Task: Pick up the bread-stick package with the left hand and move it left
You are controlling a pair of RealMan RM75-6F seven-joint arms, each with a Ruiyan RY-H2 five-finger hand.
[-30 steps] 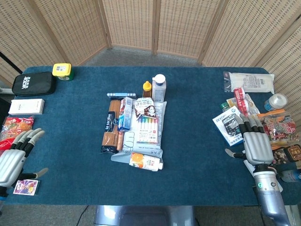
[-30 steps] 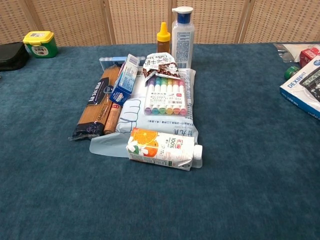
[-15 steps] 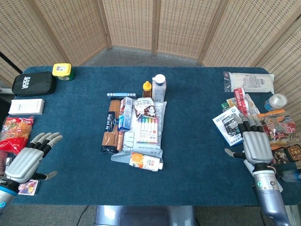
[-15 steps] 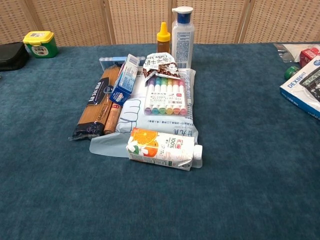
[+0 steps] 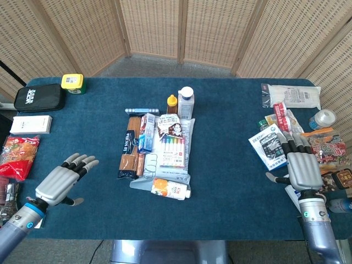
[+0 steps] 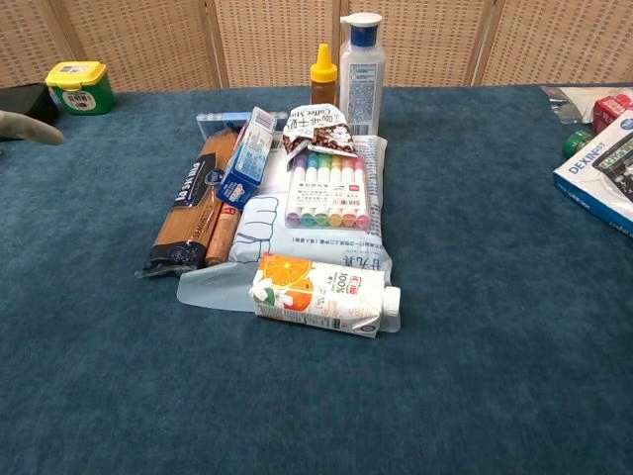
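The bread-stick package (image 5: 128,147) is a long clear pack of thin brown sticks with a dark blue band and dark end. It lies lengthwise on the left edge of the central pile, and the chest view shows the package (image 6: 184,216) clearly. My left hand (image 5: 61,180) hovers open over the blue cloth, well left of the package and a little nearer me, fingers stretched toward it. Only its fingers (image 6: 28,127) enter the chest view, at the left edge. My right hand (image 5: 301,168) is open and empty at the far right of the table.
A brown roll (image 6: 222,232), blue box (image 6: 247,156), marker set (image 6: 328,188), juice carton (image 6: 318,294) and two bottles (image 5: 185,102) crowd the pile on a plastic bag. A black case (image 5: 38,98), yellow tub (image 5: 72,82), white box (image 5: 31,124) and snack bag (image 5: 16,155) line the left side.
My left hand has swung from the table's front left corner rightward and forward toward the pile, and now shows in the chest view. The right hand has barely shifted.
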